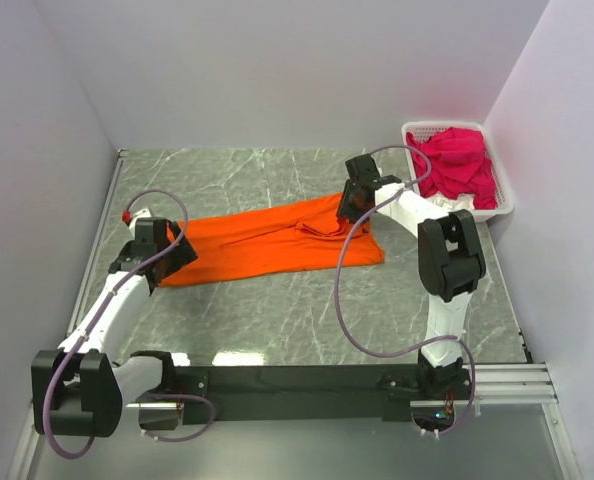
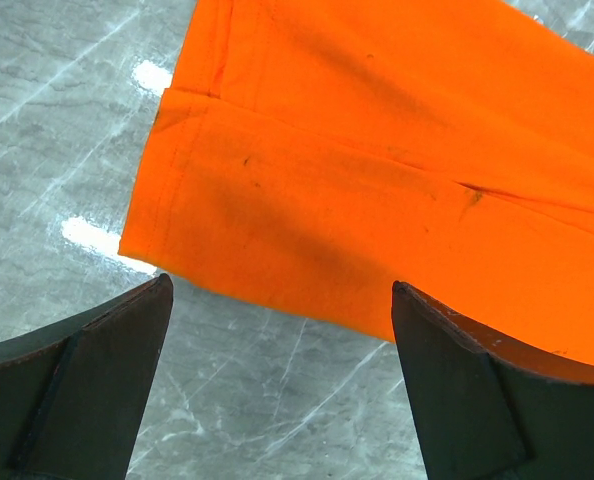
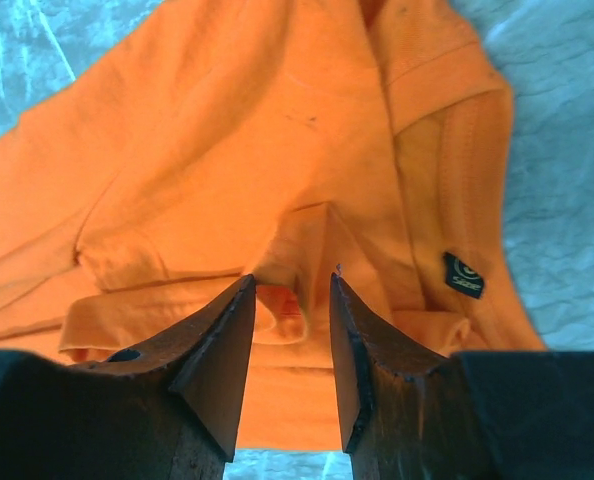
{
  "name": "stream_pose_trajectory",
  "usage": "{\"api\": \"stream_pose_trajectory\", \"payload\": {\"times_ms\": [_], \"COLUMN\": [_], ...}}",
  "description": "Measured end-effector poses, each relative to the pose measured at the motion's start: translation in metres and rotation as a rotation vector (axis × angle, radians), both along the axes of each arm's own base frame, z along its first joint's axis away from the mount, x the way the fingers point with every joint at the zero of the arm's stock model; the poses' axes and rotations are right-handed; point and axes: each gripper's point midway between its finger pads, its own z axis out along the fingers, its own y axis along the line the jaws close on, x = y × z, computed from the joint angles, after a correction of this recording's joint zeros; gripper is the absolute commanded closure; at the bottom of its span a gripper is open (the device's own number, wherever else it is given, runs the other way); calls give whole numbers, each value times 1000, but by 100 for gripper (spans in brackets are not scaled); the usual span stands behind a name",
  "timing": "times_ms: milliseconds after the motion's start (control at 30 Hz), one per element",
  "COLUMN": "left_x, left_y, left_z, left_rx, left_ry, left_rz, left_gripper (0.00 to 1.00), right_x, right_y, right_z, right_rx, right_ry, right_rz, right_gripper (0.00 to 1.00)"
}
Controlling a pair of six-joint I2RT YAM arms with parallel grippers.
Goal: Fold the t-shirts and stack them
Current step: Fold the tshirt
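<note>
Across mid-frame from above, the bright orange cloth t-shirt (image 1: 277,240) lies folded lengthwise, unfinished. My left claw (image 2: 282,295) gapes wide, and my right claw (image 3: 292,285) stands half-spread over its ridge. Crumpled magenta-pink cloth shirts (image 1: 457,165) wait upper right.

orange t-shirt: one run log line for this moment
orange t-shirt: laid long on table | left pincer: open, above hem corner | right pincer: jaws apart over raised fold | pink t-shirts: in basket
</note>
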Motion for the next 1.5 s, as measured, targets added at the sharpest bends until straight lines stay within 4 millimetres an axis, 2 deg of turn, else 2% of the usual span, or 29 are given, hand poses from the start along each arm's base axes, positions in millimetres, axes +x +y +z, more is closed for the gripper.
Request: {"api": "stream_pose_trajectory", "payload": {"times_ms": [33, 133, 167, 267, 367, 533, 733, 833, 867, 900, 967, 1100, 1200, 1267, 1400, 1500], "left_x": [0, 0, 0, 0, 0, 0, -1, -1, -1, -1, -1, -1, -1, -1, -1, -1], "left_y": [0, -1, -1, -2, -2, -3, -4, -4, -4, -4, -4, -4, -4, -4, -4, -5], "left_z": [-1, -1, -1, -1, -1, -1, -3, -3, -3, -3, -5, -5, -5, -5, -5, -5], "left_rx": [0, 1, 1, 1, 1, 1, 1, 1, 1, 1, 2, 2, 2, 1, 1, 2], "left_ry": [2, 5, 5, 5, 5, 5, 11, 12, 12, 14, 19, 20, 20, 20, 20, 20], "left_rz": [-2, -4, -4, -7, -9, -9, -12, -12, -13, -12, -12, -13, -13, -14, -15, -16], "left_gripper": [4, 4, 4, 4, 4, 4, 4, 4, 4, 4, 4, 4, 4, 4, 4, 4], "right_x": [0, 1, 1, 3, 8, 17, 38, 41, 42, 43, 42, 43, 28, 15, -7, -21], "right_y": [1, 4, 4, 4, -2, -17, -18, -14, -13, -13, -12, -11, -12, -7, 17, 41], "right_z": [-1, -5, -8, -10, -9, -5, 8, 2, -1, -5, -8, 0, 9, 18, 31, 28], "right_rx": [7, 25, 30, 47, 69, 101, 150, 174, 175, 178, 176, 164, 133, 111, 76, 55], "right_ry": [2, 10, 16, 23, 20, 18, -11, 6, 13, 20, 27, -12, -48, -73, -115, -127], "right_rz": [-1, -12, -16, -35, -72, -147, -190, -201, -202, -204, -198, -163, -108, -47, 89, 193], "right_gripper": [59, 72, 81, 92, 95, 95, 90, 80, 71, 68, 63, 63, 65, 70, 73, 73]}}
